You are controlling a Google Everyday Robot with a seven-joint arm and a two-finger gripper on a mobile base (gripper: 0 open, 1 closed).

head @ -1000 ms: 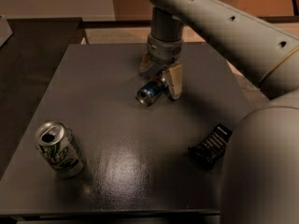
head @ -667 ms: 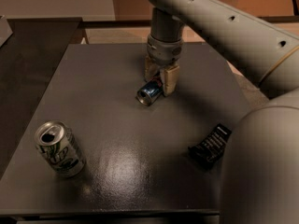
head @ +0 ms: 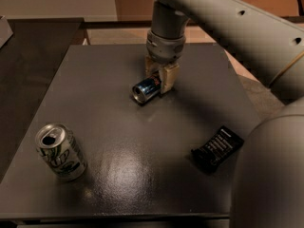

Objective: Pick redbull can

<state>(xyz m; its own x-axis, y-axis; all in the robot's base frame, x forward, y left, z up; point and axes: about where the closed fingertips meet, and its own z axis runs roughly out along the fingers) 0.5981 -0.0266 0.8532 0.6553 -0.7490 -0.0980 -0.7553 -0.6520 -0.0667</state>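
One gripper (head: 160, 79) clamping redbull can (head: 143, 90), lying on table (head: 142, 175)

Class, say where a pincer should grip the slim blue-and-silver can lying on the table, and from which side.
Grip the slim blue-and-silver metal can across its curved body, from above: it lies on its side, both flanks free. The pincer sits over its far end.

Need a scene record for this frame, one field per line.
table: dark grey top
redbull can: lying on its side, far centre
pincer: down at the can's far end, shut on it
soda can: white-and-green, upright, near left
black packet: flat, near right
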